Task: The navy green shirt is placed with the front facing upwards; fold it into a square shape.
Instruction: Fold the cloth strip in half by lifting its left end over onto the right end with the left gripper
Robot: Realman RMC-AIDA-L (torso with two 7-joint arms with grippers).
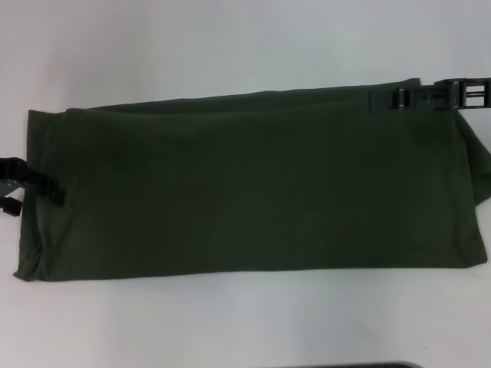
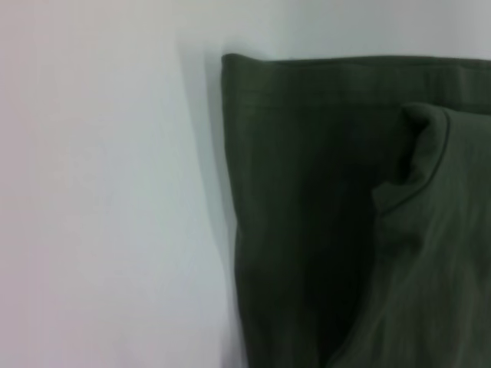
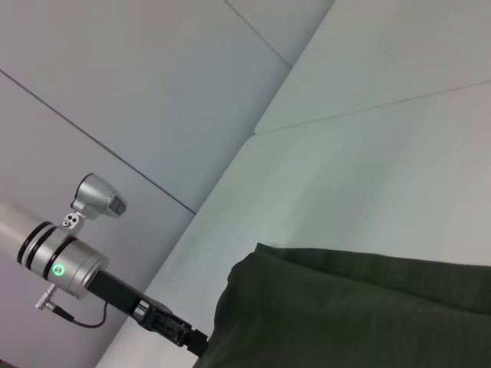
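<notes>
- The navy green shirt lay across the centre of the head view on the white table — folded into a long band, plain side up.
- The left gripper sat at the band's left edge, fingers straddling the cloth; a firm grip could not be confirmed.
- The right gripper reached in at the upper right — open above the shirt's far edge.

Bright, even overhead light; white table nearly blown out in head view, w/ soft glare at centre top. Shirt reads v. dark, folds barely visible. Left wrist view soft, blurry; faint shadow along cloth's edge. Right wrist view sharper
</notes>
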